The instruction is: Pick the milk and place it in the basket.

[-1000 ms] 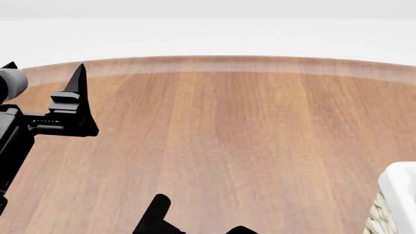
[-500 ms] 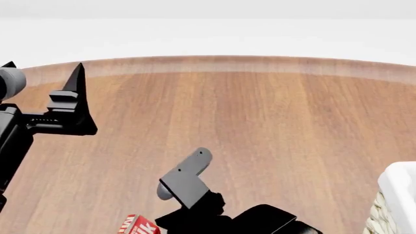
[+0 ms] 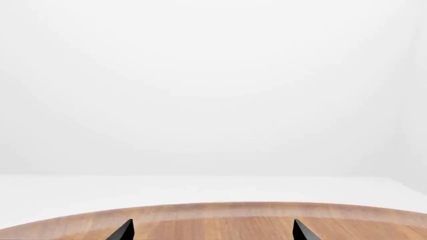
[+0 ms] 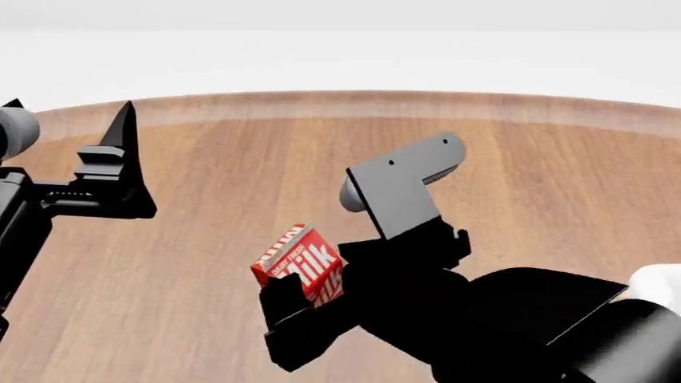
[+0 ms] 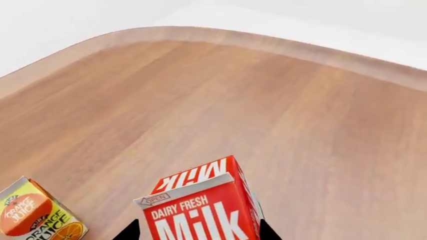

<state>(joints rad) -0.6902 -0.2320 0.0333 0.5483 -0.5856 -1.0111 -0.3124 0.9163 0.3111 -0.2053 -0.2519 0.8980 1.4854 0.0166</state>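
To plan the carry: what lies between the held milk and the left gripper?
Only bare table, in the head view. The right gripper holds the milk; the left gripper is apart.

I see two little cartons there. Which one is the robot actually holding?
The red milk carton: it sits between the right gripper's dark fingers, lifted above the table. The orange juice carton stands off to one side, with nothing gripping it.
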